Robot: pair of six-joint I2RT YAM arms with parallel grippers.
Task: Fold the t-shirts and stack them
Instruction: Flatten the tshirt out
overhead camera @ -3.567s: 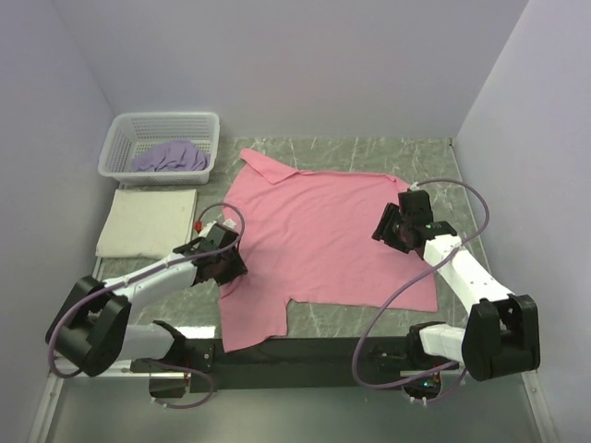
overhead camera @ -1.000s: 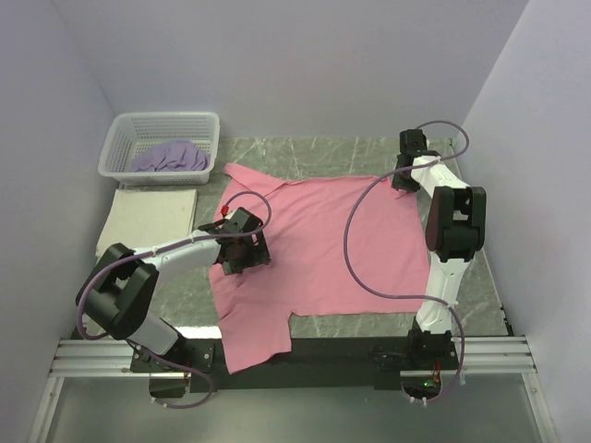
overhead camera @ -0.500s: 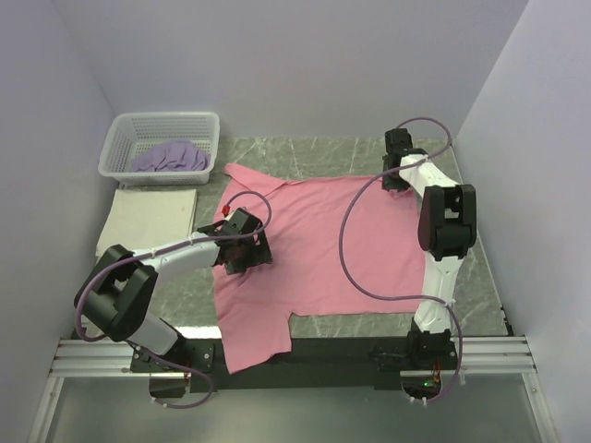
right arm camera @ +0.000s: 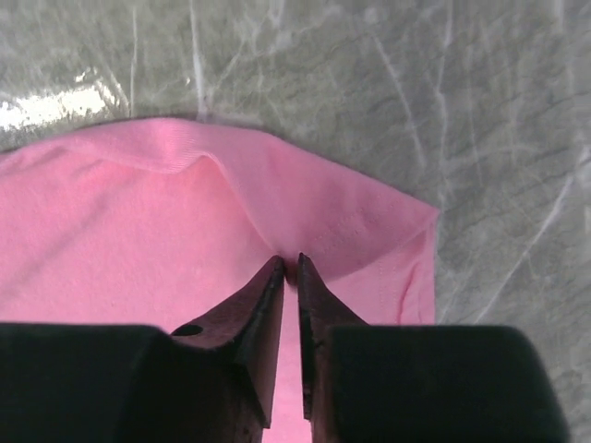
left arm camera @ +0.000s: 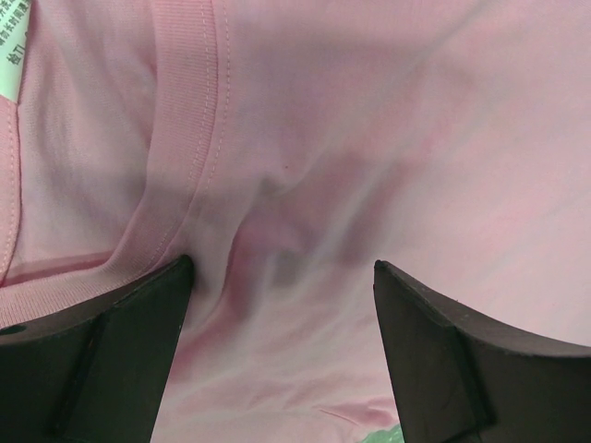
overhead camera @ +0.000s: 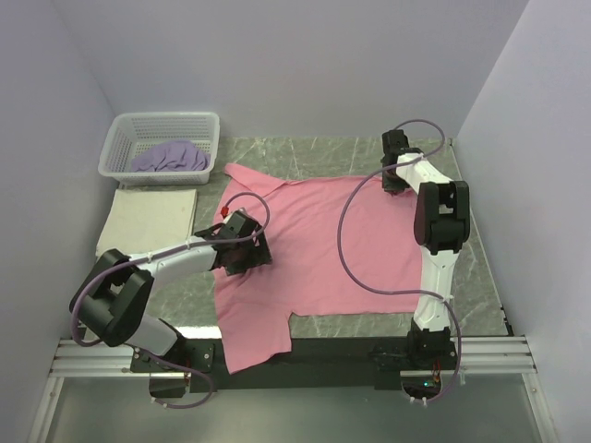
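The pink t-shirt [overhead camera: 319,240] lies spread on the marble table. My left gripper [overhead camera: 242,247] is open, its fingers pressed on the shirt near the neckband [left arm camera: 189,120]; the white label [left arm camera: 14,41] shows at the top left of the left wrist view. My right gripper [overhead camera: 395,175] is at the shirt's far right corner, shut on a pinch of the pink hem fabric [right arm camera: 305,212]. A folded cream t-shirt [overhead camera: 148,221] lies at the left. A lavender t-shirt [overhead camera: 171,157] is crumpled in the basket.
The white lattice basket [overhead camera: 118,148] stands at the back left, behind the cream shirt. Walls close in on the left, back and right. Bare marble [overhead camera: 480,268] shows right of the pink shirt, and the black base rail [overhead camera: 305,355] runs along the near edge.
My right arm has swung from the shirt's right middle to its far right corner and closed on the fabric. My left gripper has shifted a little right onto the shirt.
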